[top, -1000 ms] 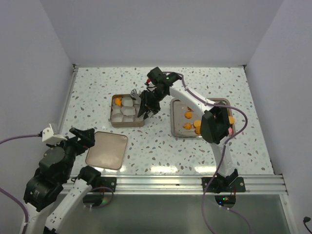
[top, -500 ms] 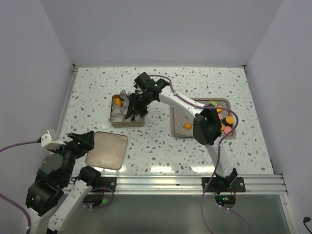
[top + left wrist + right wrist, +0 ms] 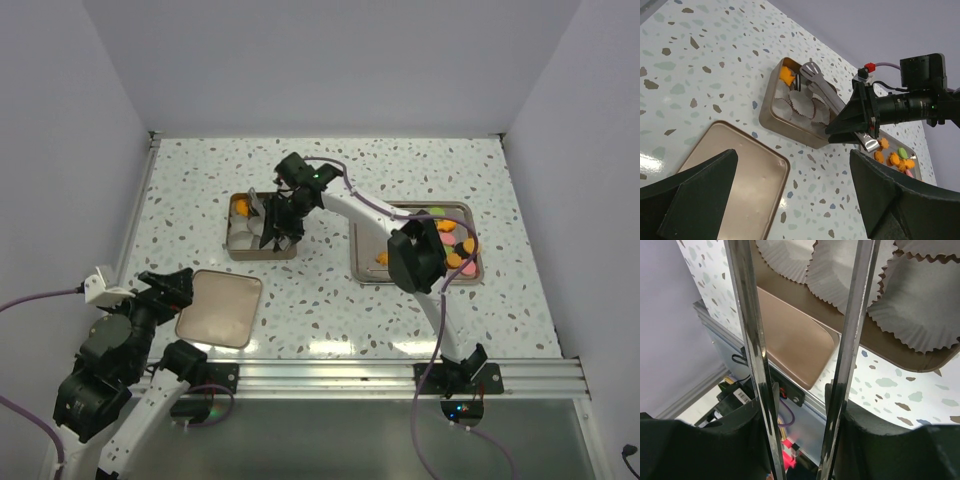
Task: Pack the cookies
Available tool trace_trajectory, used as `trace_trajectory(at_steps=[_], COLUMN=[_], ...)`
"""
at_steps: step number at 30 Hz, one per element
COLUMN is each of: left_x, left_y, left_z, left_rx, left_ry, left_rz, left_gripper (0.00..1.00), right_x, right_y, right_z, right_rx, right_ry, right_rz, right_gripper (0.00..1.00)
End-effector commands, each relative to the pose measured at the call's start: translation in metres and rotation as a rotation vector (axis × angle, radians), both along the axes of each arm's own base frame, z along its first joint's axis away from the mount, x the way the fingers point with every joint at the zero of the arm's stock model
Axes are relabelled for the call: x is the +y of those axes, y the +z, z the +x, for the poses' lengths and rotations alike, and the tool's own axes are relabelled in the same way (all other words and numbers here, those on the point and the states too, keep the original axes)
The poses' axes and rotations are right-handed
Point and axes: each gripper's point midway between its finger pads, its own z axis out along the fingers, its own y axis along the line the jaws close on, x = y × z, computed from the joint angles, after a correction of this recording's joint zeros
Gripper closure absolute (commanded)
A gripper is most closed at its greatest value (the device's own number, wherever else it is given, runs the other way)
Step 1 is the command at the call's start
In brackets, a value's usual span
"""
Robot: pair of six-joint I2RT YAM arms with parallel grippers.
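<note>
- Risk, near edge: the left gripper (image 3: 172,283) hangs high beside the lid (image 3: 220,308). If you swing that arm low over the table, expect it to shove the lid across the table.
- Risk, mid table: the tongs (image 3: 822,90) reach down into the tin (image 3: 790,132), low over the paper cups (image 3: 802,102). If you pull back flat, the tips are likely to snag a fluted edge and tip or drag a cup.
- Risk, grip: the tong arms stand spread. If you ease the pads much further, the tongs could slide or twist in the hold.
- Risk, far right: the right arm's elbow hangs over the tray (image 3: 368,232). A low return sweep could scatter the cookies (image 3: 895,159) lying there.
- Pose, left arm: it is folded back at the near left corner, its pincer released and spread wide, holding nothing.
- Pose, right arm: it stretches from its base up over the tray, then left to the tin, wrist pitched down. The right gripper (image 3: 852,120) grasps the tongs, pads on the outer faces of both arms.
- Cookies: one orange cookie (image 3: 786,75) sits in the cup at the tin's far corner, just beside the tong tips. A dark cookie is beside it; the rest lie on the tray. You will see none between the tips in the left wrist view; the right wrist view cuts the tips off.
</note>
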Motion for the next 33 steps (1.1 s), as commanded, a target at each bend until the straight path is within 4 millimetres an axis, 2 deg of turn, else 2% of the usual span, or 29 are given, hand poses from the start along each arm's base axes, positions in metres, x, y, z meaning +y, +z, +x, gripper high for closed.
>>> trace_trajectory(at_steps=[1,7,10,16,17,18,20,21,24,25,27,28,30,33], left_x=[0.003,0.004,0.003,0.001,0.001,0.001,0.0,-0.001,-0.004,-0.005,-0.005,-0.005,-0.005,-0.008], left_y=[0.004,0.004,0.004,0.004,0.005,0.004,0.004,0.004,0.003,0.003,0.002,0.003,0.004,0.003], left_z=[0.004,0.002,0.003,0.003,0.003,0.003,0.004,0.005,0.007,0.007,0.007,0.007,0.007,0.008], left_rx=[-0.012,-0.021,-0.018,-0.024,-0.028,-0.028,-0.025,-0.024,-0.016,-0.014,-0.017,-0.019,-0.025,-0.021], left_ry=[0.029,0.033,0.029,0.016,0.014,0.016,0.011,0.006,-0.007,-0.008,-0.01,-0.011,-0.011,-0.025], left_rz=[-0.017,-0.027,-0.026,-0.019,-0.023,-0.023,-0.019,-0.017,-0.005,-0.003,-0.004,-0.006,-0.009,-0.002], left_gripper=[0.0,0.0,0.0,0.0,0.0,0.0,0.0,0.0,0.0,0.0,0.0,0.0,0.0,0.0], right_x=[0.0,-0.002,-0.004,-0.019,-0.026,-0.033,-0.047,-0.059,-0.085,-0.097,-0.119,-0.132,-0.16,-0.196], right_y=[0.021,0.027,0.039,0.091,0.096,0.112,0.119,0.135,0.143,0.153,0.145,0.148,0.131,0.115], right_z=[0.008,0.009,0.009,0.007,0.01,0.009,0.008,0.01,0.013,0.01,0.014,0.009,0.012,0.008], right_rx=[-0.053,-0.061,-0.076,-0.15,-0.158,-0.184,-0.189,-0.216,-0.222,-0.241,-0.245,-0.263,-0.258,-0.253], right_ry=[0.032,0.029,0.033,0.037,0.029,0.025,0.019,0.001,-0.03,-0.034,-0.068,-0.066,-0.106,-0.147], right_rz=[0.052,0.068,0.087,0.135,0.135,0.148,0.138,0.155,0.141,0.14,0.087,0.061,-0.028,-0.115], right_gripper=[0.56,0.55,0.55,0.56,0.56,0.56,0.57,0.57,0.57,0.57,0.57,0.57,0.57,0.57])
